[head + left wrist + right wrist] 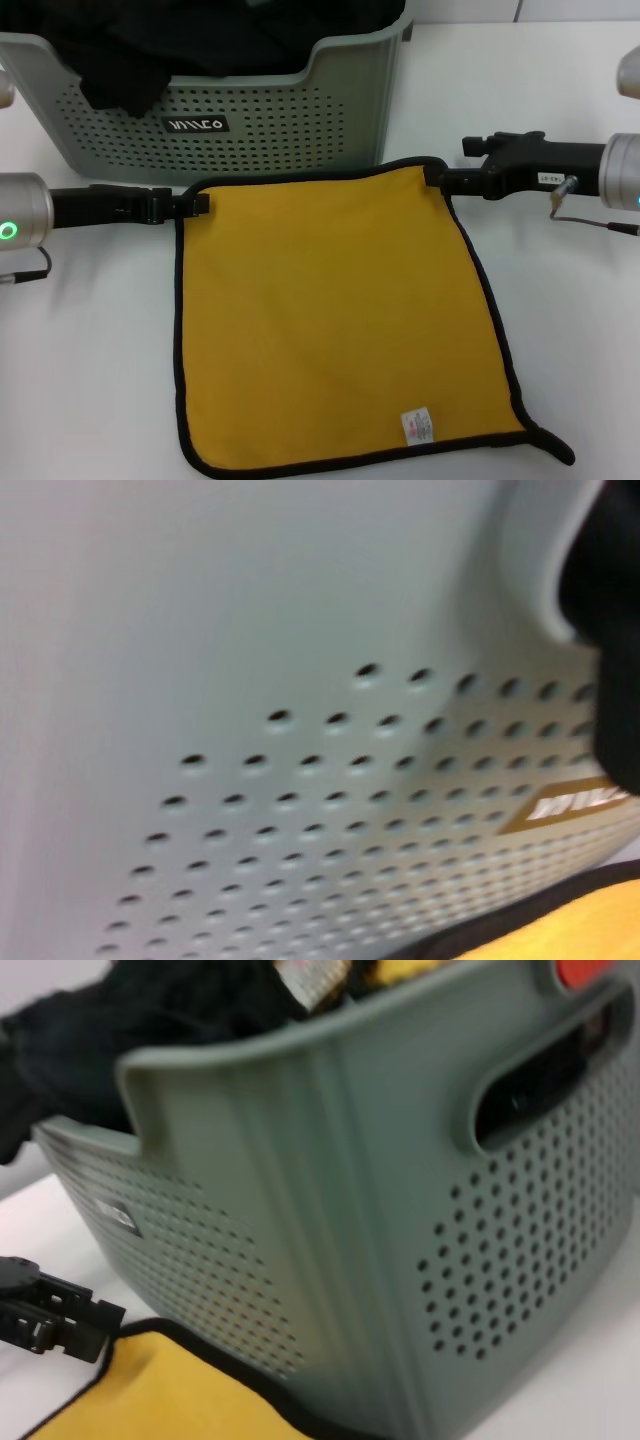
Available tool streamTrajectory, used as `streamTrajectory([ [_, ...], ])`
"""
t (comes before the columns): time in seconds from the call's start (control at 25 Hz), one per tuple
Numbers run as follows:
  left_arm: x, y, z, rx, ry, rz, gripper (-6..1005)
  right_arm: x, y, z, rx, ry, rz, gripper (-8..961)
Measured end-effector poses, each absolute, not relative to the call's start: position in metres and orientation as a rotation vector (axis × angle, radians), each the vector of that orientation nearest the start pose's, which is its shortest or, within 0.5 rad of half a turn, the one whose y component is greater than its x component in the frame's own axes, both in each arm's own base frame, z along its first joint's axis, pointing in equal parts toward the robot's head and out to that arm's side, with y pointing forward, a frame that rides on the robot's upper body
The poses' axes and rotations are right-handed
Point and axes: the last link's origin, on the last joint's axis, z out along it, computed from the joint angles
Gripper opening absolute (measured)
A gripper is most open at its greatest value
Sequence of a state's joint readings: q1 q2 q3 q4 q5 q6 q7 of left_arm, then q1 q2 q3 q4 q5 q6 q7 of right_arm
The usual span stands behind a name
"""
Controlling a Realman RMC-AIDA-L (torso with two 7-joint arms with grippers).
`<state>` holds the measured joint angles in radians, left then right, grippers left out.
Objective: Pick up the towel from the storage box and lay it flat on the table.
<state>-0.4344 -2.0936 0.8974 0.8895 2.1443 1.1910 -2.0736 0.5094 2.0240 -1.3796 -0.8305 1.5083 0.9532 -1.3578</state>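
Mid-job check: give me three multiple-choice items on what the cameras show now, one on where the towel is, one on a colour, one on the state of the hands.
1. Where does the towel lie?
A. Inside the storage box
B. Spread on the table, in front of the storage box
C. Draped over the box rim

2. What colour is the fabric bunched in the storage box?
A. Black
B. White
C. Red

3. What are the two hands doing?
A. Both parked far from the towel
B. Only the right one is at the towel
C. Each is at one far corner of the towel

Answers:
1 B, the yellow cloth lies open on the table before the box.
2 A, black fabric fills the box.
3 C, the left hand and right hand meet the far corners.
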Motion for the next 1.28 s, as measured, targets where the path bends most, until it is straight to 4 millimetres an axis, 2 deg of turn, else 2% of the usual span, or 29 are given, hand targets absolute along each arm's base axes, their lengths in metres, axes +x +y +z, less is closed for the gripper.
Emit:
streamTrajectory([
  [0.04, -0.299, 0.350, 0.015, -2.307, -1.287, -0.362, 648, 0.217, 0.383, -0.025, -2.536, 0.772, 0.512, 725],
  [0.16, -0.292, 0.341, 0.021, -2.335, -1.292, -0.463, 647, 0.210, 0.372, -0.017, -2.578, 0.711, 0.561, 782],
  [0.32, -0.273, 0.321, 0.029, -2.460, -1.207, -0.692, 646, 0.190, 0.347, -0.009, -2.738, 0.537, 0.677, 857],
  [0.52, -0.248, 0.294, 0.029, -2.686, -0.909, -0.915, 644, 0.176, 0.325, 0.001, -2.891, 0.372, 0.815, 874],
  [0.72, -0.237, 0.263, 0.025, -2.812, -0.515, -1.175, 642, 0.165, 0.302, 0.009, -2.999, 0.170, 0.995, 872],
  [0.88, -0.236, 0.253, 0.026, -2.817, -0.367, -1.251, 641, 0.164, 0.294, 0.010, -3.021, 0.106, 1.046, 872],
  [1.28, -0.237, 0.251, 0.025, -2.803, -0.345, -1.270, 636, 0.167, 0.292, 0.005, -3.029, 0.096, 1.080, 872],
])
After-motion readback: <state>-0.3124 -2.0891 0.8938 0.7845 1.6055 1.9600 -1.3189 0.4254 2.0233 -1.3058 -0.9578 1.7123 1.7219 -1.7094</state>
